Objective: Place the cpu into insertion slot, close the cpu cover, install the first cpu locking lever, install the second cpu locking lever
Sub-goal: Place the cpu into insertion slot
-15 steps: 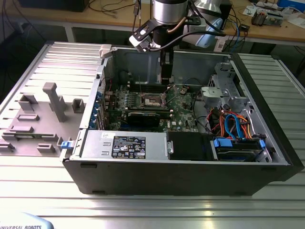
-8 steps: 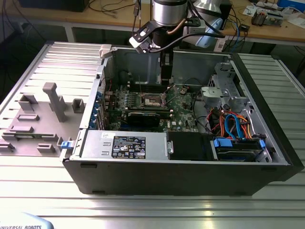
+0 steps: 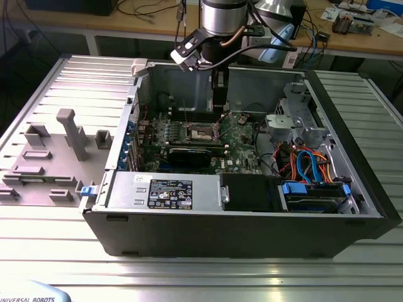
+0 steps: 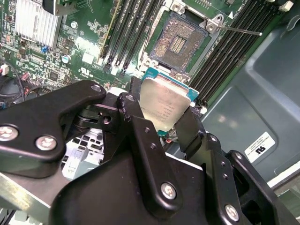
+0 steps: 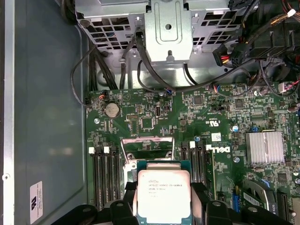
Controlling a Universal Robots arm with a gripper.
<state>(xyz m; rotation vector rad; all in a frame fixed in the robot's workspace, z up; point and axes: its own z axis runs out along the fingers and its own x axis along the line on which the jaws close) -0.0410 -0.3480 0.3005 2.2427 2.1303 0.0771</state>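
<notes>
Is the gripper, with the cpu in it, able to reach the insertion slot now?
Probably yes. The gripper holds the cpu close to the insertion slot, whose contacts lie bare; nothing stands between them.

Computer case (image 3: 220, 236), green motherboard (image 5: 187, 117), finned heatsink (image 5: 265, 147), coin battery (image 5: 111, 110)

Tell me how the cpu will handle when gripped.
Probably stiff: the cpu is a flat plate with a metal top. Likely slippery, since the gripper pinches only its thin edges. Possibly fragile underneath; the socket shows fine contacts.
</notes>
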